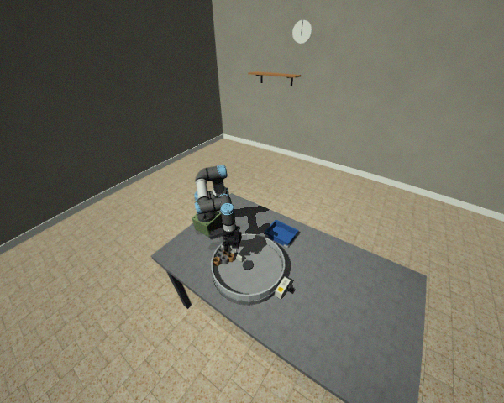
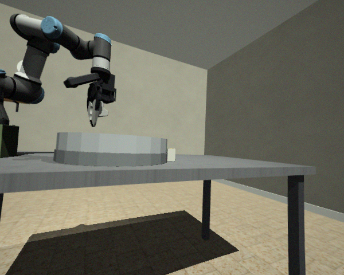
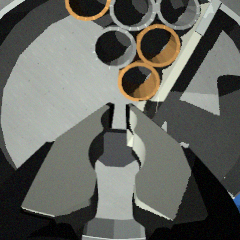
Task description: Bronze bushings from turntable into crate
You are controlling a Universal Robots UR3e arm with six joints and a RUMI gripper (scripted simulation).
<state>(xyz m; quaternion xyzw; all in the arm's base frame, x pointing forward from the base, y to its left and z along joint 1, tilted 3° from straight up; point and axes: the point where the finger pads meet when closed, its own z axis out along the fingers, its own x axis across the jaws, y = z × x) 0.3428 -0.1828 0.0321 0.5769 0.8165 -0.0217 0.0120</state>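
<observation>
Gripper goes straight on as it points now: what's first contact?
Probably the nearest bronze bushing, or the grey round turntable's floor beside it; depth below the gripper is unclear.

Fingers above grey turntable, pointing down, apart from rim
</observation>
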